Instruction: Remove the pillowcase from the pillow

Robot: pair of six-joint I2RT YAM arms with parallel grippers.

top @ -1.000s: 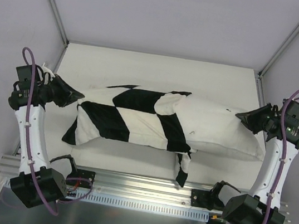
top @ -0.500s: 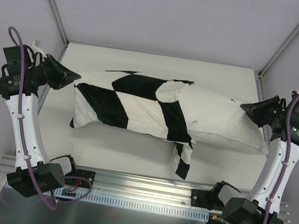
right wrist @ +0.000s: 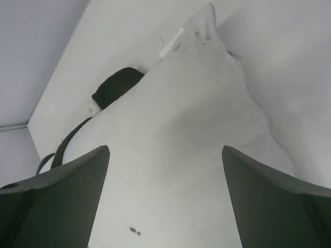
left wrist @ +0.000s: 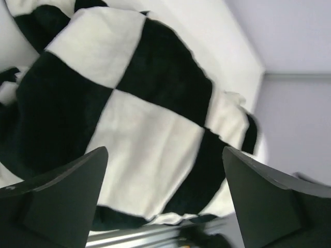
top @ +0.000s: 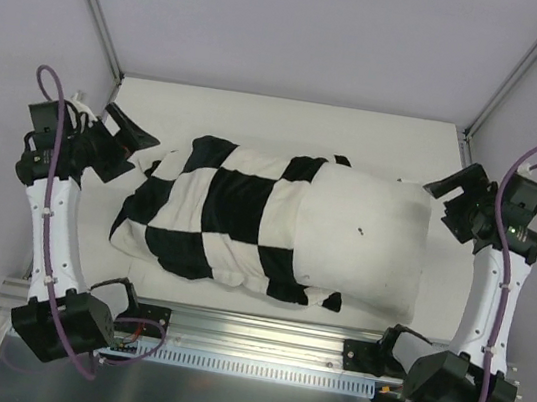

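Writing cannot be read anywhere. The only label is a small white tag (right wrist: pixel 170 44) at a corner of the pillow (top: pixel 369 241), seen from the right wrist and too small to read; two tiny dark specks (right wrist: pixel 134 231) mark the white cover.

Across the middle of the table (top: pixel 260 119), the pillow lies lengthwise from 9 o'clock to 3 o'clock. Its bare white end points to 3 o'clock. The black-and-white checkered pillowcase (top: pixel 215 218) covers the half toward 9 o'clock, where it lies bunched and rumpled.

At 9 o'clock the left gripper (top: pixel 142 154) has its jaws spread wide and grips nothing. It is just beside the loose end of the pillowcase, and the checkered cloth fills the wrist view beyond the two fingers (left wrist: pixel 67 196). Whether a fingertip brushes the fabric cannot be told.

At 3 o'clock the right gripper (top: pixel 438 206) is likewise wide apart and holds nothing. It sits just beside the pillow's bare end, with the white cushion showing between its fingers (right wrist: pixel 57 191) and none of it pinched.
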